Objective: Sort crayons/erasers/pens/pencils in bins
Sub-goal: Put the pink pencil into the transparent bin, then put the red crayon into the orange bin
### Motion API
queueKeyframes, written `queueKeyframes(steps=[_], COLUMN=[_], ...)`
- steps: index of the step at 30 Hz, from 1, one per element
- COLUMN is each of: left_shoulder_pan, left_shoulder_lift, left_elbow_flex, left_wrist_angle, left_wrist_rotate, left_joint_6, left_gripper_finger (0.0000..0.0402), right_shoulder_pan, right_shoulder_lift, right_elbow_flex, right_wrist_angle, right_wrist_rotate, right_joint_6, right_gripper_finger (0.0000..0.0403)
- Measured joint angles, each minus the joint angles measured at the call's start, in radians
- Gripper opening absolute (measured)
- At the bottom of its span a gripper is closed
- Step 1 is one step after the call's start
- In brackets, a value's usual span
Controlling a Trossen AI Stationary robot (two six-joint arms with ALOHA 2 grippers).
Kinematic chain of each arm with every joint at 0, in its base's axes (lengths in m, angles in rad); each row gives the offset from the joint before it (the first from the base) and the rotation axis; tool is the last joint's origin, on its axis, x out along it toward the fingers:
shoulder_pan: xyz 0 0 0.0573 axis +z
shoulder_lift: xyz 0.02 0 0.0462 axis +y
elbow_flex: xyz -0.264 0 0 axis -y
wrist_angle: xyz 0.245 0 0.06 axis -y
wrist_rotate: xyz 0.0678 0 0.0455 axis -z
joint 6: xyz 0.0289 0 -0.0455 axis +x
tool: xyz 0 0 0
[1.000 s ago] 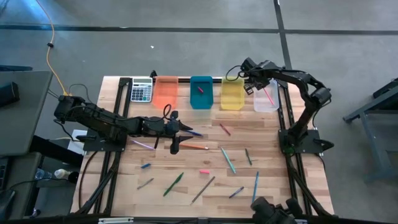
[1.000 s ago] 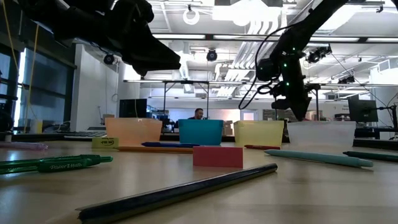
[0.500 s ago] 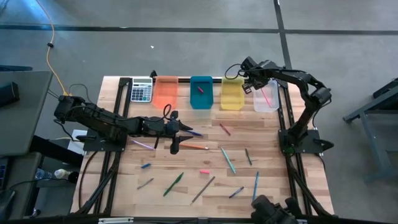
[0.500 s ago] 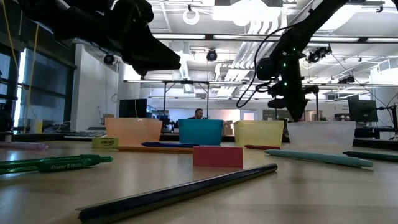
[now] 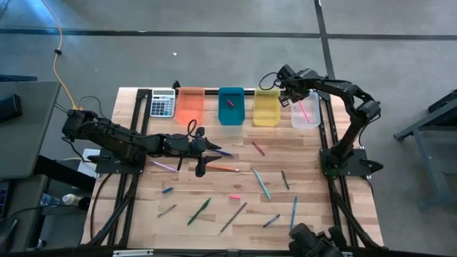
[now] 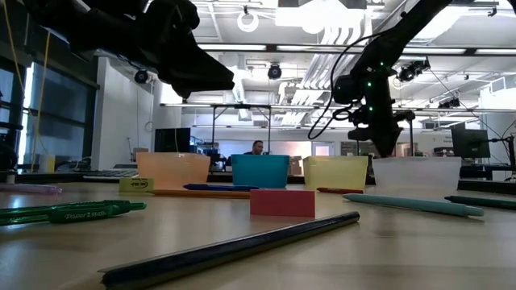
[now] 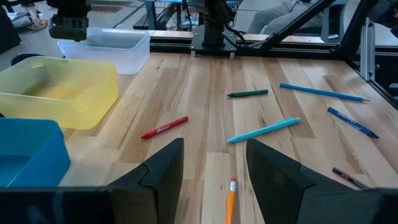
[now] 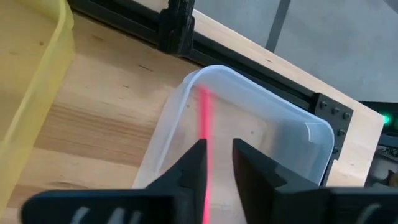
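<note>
The right gripper [image 5: 291, 98] hovers over the clear bin [image 5: 307, 114], jaws narrowly parted around nothing, while the left gripper [image 7: 208, 180] gapes over the orange pencil [image 7: 231, 200].

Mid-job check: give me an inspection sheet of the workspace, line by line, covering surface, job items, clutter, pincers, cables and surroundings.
Surface: wooden table, sticks scattered across it.
Job's things: orange bin, teal bin, yellow bin and clear bin in a row at the far edge; pink stick lies in the clear bin; orange pencil and pink eraser on the table.
Clutter: calculator beside the orange bin.
Pincers: left pincer open, well above the table above the orange pencil; right pincer open over the clear bin.
Cables: yellow cable on the floor.
Surroundings: person far behind the bins.
</note>
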Motion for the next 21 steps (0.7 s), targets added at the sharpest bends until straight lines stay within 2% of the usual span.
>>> queueKeyframes(steps=[3, 5, 10, 13, 16, 21], left_shoulder_pan=[0.000, 0.000, 0.000, 0.015, 0.036, 0.092], left_shoulder_lift=[0.000, 0.000, 0.000, 0.000, 0.000, 0.000], left_elbow_flex=[0.000, 0.000, 0.000, 0.000, 0.000, 0.000], left_wrist_angle=[0.000, 0.000, 0.000, -0.001, -0.014, -0.017], left_wrist_rotate=[-0.004, -0.027, -0.048, -0.048, -0.042, 0.055], left_joint_6=[0.000, 0.000, 0.042, 0.043, 0.052, 0.072], left_gripper_finger=[0.0163, 0.0163, 0.0146, 0.0117, 0.0076, 0.0010], right_shoulder_pan=[0.000, 0.003, 0.030, 0.040, 0.043, 0.080], right_shoulder_lift=[0.000, -0.009, -0.081, -0.156, -0.236, -0.331], right_elbow_flex=[0.000, 0.000, 0.000, 0.000, 0.000, 0.000], right_wrist_angle=[-0.002, -0.024, -0.046, -0.022, 0.037, 0.173], right_wrist_rotate=[0.002, 0.001, -0.001, -0.030, -0.115, -0.253], right_joint_6=[-0.031, -0.061, -0.175, -0.251, -0.280, -0.317], right_gripper_finger=[0.0095, 0.0094, 0.0039, 0.0006, 0.0013, 0.0002])
